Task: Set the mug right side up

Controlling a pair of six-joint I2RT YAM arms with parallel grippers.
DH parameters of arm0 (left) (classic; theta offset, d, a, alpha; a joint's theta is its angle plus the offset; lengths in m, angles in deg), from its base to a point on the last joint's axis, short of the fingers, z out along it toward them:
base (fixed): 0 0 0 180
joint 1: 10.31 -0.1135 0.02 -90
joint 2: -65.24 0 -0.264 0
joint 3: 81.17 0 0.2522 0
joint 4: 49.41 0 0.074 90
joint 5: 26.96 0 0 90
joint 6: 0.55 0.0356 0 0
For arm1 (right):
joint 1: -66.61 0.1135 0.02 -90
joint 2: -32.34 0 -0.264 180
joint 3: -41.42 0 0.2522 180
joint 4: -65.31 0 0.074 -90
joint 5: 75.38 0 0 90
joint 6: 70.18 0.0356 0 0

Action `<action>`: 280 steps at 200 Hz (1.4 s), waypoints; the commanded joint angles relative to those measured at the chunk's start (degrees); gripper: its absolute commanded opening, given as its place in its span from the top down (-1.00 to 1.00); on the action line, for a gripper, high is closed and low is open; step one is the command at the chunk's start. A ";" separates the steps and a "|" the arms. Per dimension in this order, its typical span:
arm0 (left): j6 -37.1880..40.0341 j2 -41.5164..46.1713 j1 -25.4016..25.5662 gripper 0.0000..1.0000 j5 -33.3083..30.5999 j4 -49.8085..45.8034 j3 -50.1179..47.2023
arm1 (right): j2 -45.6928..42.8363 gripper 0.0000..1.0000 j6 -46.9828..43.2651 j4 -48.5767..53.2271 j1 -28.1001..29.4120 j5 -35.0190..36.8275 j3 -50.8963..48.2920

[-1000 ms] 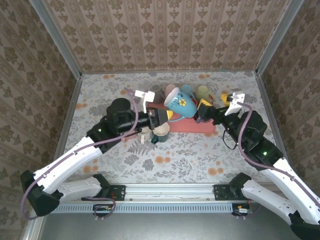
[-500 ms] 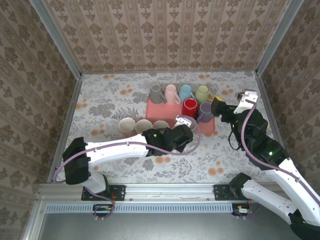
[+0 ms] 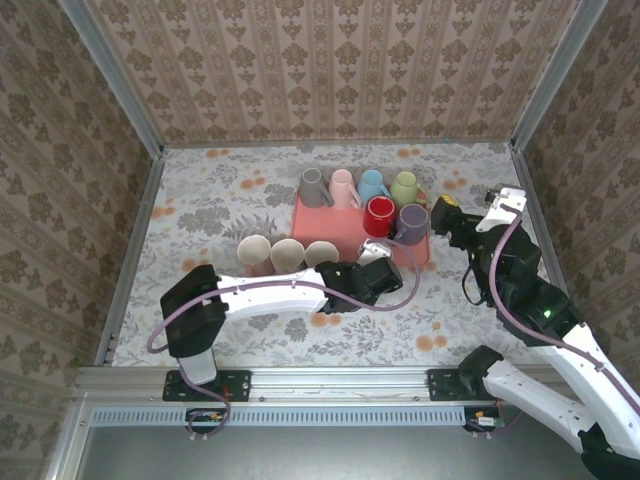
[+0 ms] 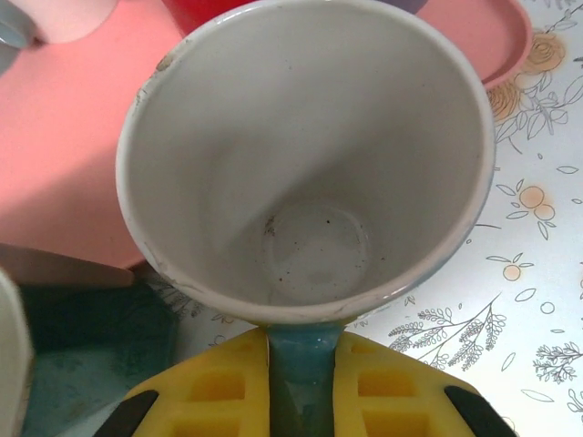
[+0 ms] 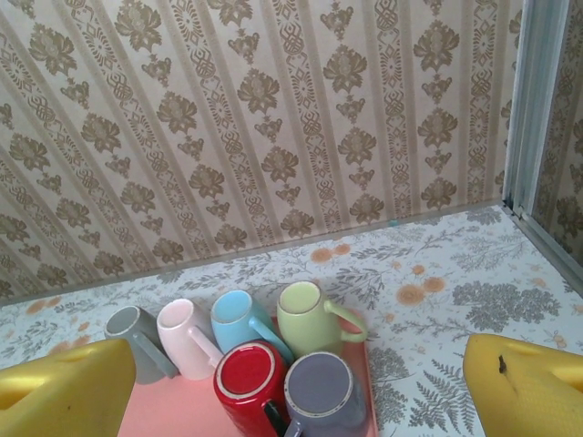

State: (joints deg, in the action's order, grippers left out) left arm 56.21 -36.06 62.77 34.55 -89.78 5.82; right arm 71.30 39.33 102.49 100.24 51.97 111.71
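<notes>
Over the floral table (image 3: 200, 205), beside the right end of the pink tray (image 3: 320, 226), the right gripper (image 3: 441, 213) hung with fingers (image 5: 64, 396) spread wide, while at the tray's near edge the left gripper (image 4: 304, 387) pinched the handle (image 4: 305, 350) of the blue mug (image 4: 310, 209), its white mouth facing the wrist camera

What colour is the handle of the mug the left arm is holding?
The mug handle is teal blue, clearest in the left wrist view.

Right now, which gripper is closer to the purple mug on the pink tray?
Left. The right gripper hangs open high above and right of the purple mug; the left gripper holds another mug at the tray's near edge, closer to the purple one.
</notes>
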 commanded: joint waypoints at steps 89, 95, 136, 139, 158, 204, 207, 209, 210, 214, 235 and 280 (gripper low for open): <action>-10.58 1.33 -4.24 1.00 -1.30 1.16 -4.72 | -1.69 -0.89 -1.94 -1.37 -0.26 1.38 -3.53; -10.99 1.36 -4.34 1.00 -1.43 0.74 -4.68 | -1.61 -0.89 -1.93 -1.41 -0.23 1.25 -3.47; -11.59 1.97 -4.30 0.96 -2.27 0.39 -5.49 | -1.43 -0.89 -2.02 -1.95 -0.23 0.63 -3.96; -11.57 1.98 -4.34 0.96 -2.23 0.39 -5.61 | -1.38 -0.89 -2.03 -1.91 -0.23 0.63 -3.97; -11.64 2.19 -4.35 0.96 -2.53 0.52 -5.91 | -1.24 -0.89 -2.06 -2.25 -0.23 0.29 -4.11; -11.20 2.41 -4.35 1.00 -2.89 1.38 -7.08 | -0.82 -0.90 -2.08 -2.39 -0.23 -0.16 -4.15; -11.12 2.33 -4.35 1.00 -2.89 1.34 -7.13 | -0.85 -0.90 -2.09 -2.34 -0.25 -0.23 -4.21; -11.12 2.29 -4.35 1.00 -2.91 1.38 -7.14 | -0.82 -0.90 -2.12 -2.35 -0.28 -0.25 -4.16; -11.09 2.27 -4.35 1.00 -2.94 1.38 -7.14 | -0.86 -0.90 -2.11 -2.34 -0.25 -0.25 -4.16; -11.05 2.23 -4.35 1.00 -2.97 1.38 -7.14 | -0.82 -0.90 -2.17 -2.39 -0.24 -0.32 -4.16; -10.53 1.61 -4.35 0.95 -2.72 0.88 -6.59 | -0.86 -0.90 -2.22 -2.55 -0.23 -0.65 -4.28; -9.57 1.25 -4.35 0.45 -2.45 -0.08 -5.92 | -0.39 -0.92 -2.55 -3.06 -0.23 -0.87 -4.49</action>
State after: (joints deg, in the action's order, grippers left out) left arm 46.07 -34.66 59.93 35.12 -86.90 0.05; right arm 70.90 37.78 101.42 100.24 51.48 107.91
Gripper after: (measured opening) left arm 0.229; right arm 0.958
